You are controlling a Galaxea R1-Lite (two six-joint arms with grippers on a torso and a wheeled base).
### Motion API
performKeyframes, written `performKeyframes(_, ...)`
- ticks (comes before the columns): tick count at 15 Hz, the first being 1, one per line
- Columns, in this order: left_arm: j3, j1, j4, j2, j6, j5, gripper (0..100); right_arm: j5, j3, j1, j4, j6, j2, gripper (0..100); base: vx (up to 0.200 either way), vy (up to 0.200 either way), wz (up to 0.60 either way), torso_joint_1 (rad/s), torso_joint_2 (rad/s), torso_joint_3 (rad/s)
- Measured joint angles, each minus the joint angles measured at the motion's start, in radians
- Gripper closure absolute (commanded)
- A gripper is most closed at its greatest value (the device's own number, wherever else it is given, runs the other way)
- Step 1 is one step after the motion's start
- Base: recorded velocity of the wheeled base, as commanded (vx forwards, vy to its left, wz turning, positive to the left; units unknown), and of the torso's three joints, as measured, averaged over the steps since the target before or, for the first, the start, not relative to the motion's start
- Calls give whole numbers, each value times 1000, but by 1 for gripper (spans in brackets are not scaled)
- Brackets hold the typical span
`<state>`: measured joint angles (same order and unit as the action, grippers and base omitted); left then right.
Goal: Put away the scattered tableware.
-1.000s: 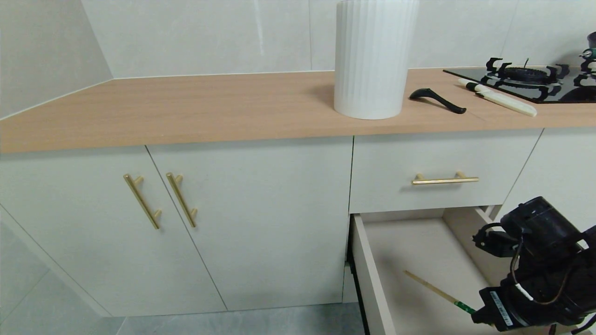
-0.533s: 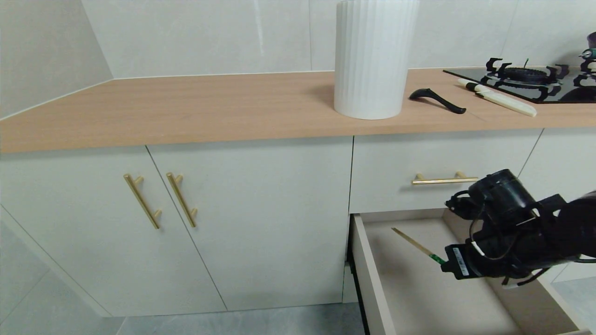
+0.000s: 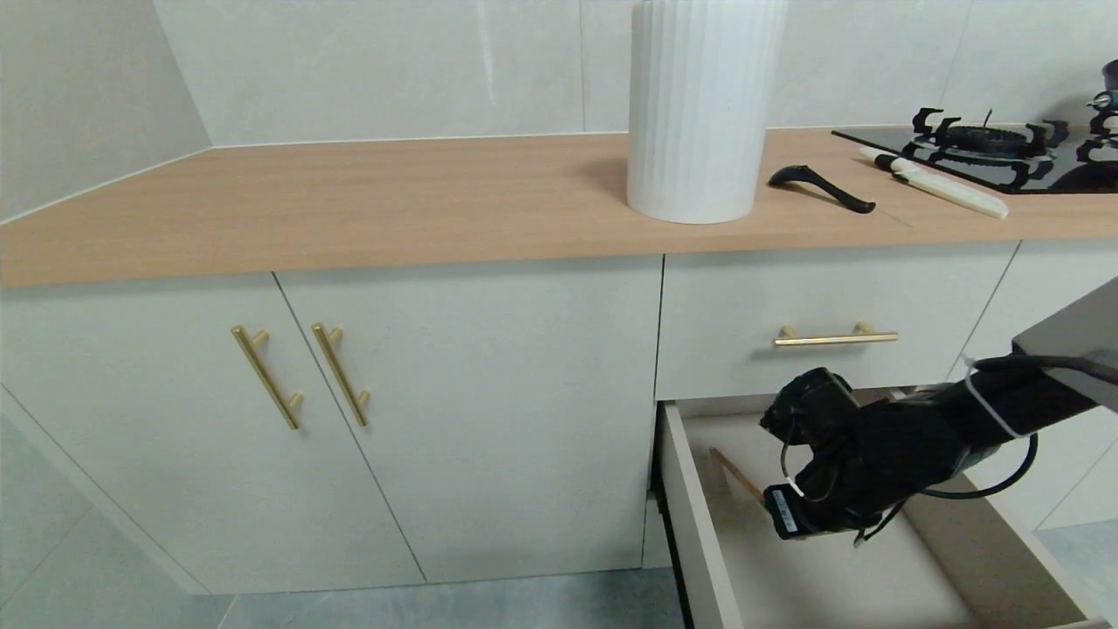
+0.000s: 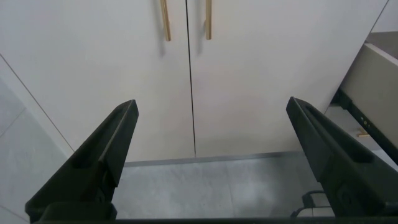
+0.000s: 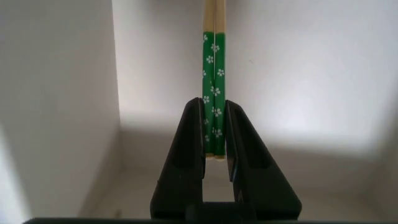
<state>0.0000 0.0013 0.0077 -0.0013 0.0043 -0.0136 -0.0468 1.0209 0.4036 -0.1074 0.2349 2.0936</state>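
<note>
Now your right pincer [image 5: 214, 107] sits in the open drawer [image 3: 694, 533].
Its jaws clamp the green-patterned chopsticks [image 5: 214, 62], which jut straight ahead of it.

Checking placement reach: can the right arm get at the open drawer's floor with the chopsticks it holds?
Probably yes: the right gripper, shut on the chopsticks, hangs inside the open drawer, with bare floor beneath it.
</note>
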Motion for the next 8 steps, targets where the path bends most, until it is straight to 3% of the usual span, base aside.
performKeyframes(8,0,0,0,0,0,0,0,-9,-4,5,25,0,97,100,0,0,0,0,0,0)
